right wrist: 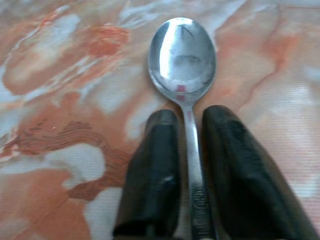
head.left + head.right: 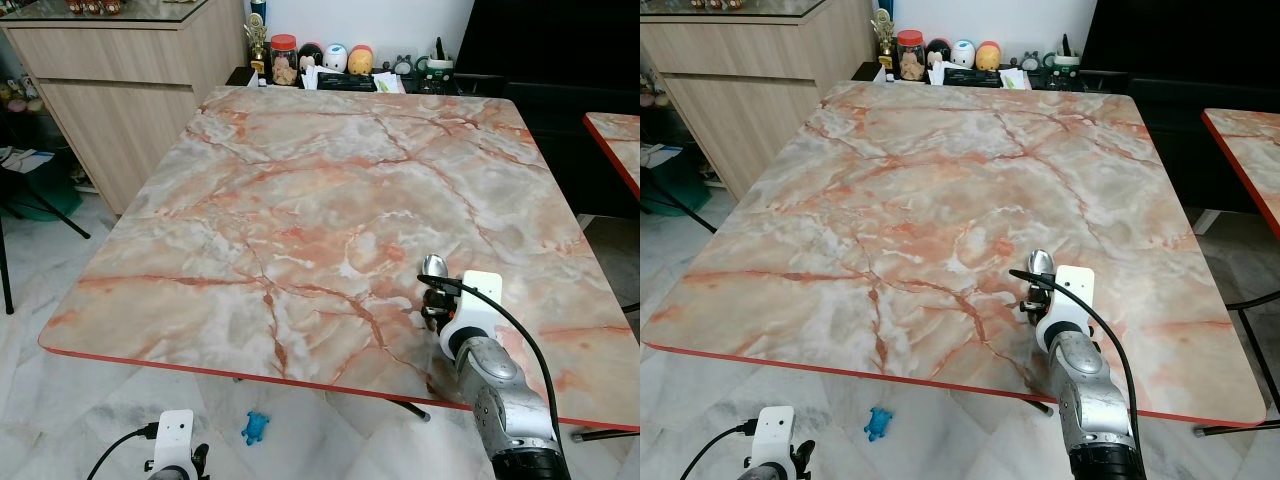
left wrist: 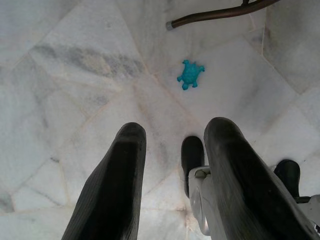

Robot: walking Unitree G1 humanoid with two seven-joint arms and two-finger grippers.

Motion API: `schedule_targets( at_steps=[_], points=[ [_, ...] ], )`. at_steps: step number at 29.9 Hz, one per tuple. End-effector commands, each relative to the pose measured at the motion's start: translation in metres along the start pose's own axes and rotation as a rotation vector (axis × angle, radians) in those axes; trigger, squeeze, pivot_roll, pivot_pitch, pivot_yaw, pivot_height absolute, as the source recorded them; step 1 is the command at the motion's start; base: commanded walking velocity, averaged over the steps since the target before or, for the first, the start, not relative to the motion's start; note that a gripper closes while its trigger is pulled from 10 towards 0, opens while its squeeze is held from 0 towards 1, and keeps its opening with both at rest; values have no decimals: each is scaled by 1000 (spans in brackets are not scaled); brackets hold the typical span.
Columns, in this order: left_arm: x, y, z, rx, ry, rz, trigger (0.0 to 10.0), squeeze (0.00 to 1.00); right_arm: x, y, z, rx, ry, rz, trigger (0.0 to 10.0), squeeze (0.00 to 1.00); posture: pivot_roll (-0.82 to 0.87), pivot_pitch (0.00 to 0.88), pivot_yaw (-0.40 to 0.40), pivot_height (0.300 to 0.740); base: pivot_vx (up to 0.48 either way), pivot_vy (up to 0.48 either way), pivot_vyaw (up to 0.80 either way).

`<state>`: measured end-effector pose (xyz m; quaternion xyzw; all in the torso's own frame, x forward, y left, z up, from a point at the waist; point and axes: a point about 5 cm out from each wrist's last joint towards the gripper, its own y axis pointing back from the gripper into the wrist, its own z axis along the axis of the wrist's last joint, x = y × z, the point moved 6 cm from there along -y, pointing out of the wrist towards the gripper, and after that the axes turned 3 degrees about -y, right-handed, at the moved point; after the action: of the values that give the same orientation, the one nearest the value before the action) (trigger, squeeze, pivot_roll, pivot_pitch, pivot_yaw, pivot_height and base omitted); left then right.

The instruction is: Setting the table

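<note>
A silver spoon (image 1: 184, 55) is held low over the marble table (image 2: 300, 200), bowl pointing away from me. My right gripper (image 1: 189, 130) is shut on the spoon's handle, near the table's front right part; the spoon bowl (image 2: 434, 266) pokes out beyond the fingers. My left gripper (image 3: 172, 150) hangs idle below the table's front edge, open over the floor, with nothing between its fingers.
A wooden cabinet (image 2: 130, 70) stands at the back left. Jars, small figures and clutter (image 2: 330, 62) line the far edge behind the table. A second red-edged table (image 2: 615, 140) is at the right. A blue toy turtle (image 2: 256, 428) lies on the tiled floor.
</note>
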<state>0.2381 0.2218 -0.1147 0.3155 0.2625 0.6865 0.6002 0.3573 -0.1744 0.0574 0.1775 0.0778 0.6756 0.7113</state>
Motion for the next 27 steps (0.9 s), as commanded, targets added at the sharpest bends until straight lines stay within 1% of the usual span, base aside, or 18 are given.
schedule_targets(
  at_steps=[1, 17, 21, 22, 23, 27],
  points=[
    [2, 2, -11, 36, 14, 4, 10000, 0, 5, 0, -9, 36, 2, 24, 0, 0, 1, 67, -8, 740, 0, 0, 0],
    [2, 2, -11, 39, 16, 4, 10000, 0, 11, 0, -9, 35, 31, 51, 0, 0, 1, 68, -9, 740, 0, 0, 0],
    [1, 2, -12, 38, 14, 4, 10000, 0, 12, 0, -3, 2, 37, 51, 0, 0, 1, 67, -9, 740, 0, 0, 0],
    [2, 2, -11, 38, 12, 6, 10000, 0, 9, 1, 5, -43, 41, 37, 4039, 0, 1, 67, -9, 740, 0, 0, 0],
    [2, 2, -11, 38, 11, 6, 10000, 0, 8, 1, 10, -68, 41, 31, 10000, 0, 1, 66, -8, 740, 0, 0, 0],
    [3, 2, -11, 37, 5, 10, 10000, 0, 6, 5, 24, -144, 26, 33, 10000, 0, 0, 66, -8, 740, 0, 0, 0]
  ],
)
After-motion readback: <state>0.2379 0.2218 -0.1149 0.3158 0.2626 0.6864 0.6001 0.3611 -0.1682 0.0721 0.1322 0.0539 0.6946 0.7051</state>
